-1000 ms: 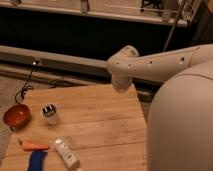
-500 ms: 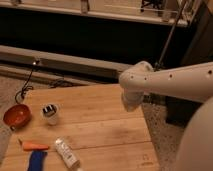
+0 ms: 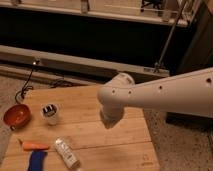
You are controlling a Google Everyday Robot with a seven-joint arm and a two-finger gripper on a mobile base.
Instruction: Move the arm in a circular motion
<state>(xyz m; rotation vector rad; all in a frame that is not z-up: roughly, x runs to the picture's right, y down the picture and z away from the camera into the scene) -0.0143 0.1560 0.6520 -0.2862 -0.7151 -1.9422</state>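
We see the arm (image 3: 160, 95) reaching in from the right: thick, smooth, off-white tubing with small dark screw holes, ending in a rounded joint above the middle of the surface (image 3: 122, 147). Below that joint the small pale hand (image 3: 110, 120) hangs over the wood, its fingers pinched together on nothing.

The surface is pale wood in long planks with visible grain. A small mark sits near its front right corner, but we cannot read it.

At the left edge rests a round orange-red bowl (image 3: 17, 115), glossy inside. Just beside it stands a small pale cup (image 3: 50, 113) with a dark label we cannot make out. Nearer the front lie a tapered orange carrot (image 3: 35, 146), a white bottle (image 3: 66, 153) on its side, and a blue soft-looking thing (image 3: 37, 161). Dark cables (image 3: 25, 91) loop on the speckled floor behind the bowl.
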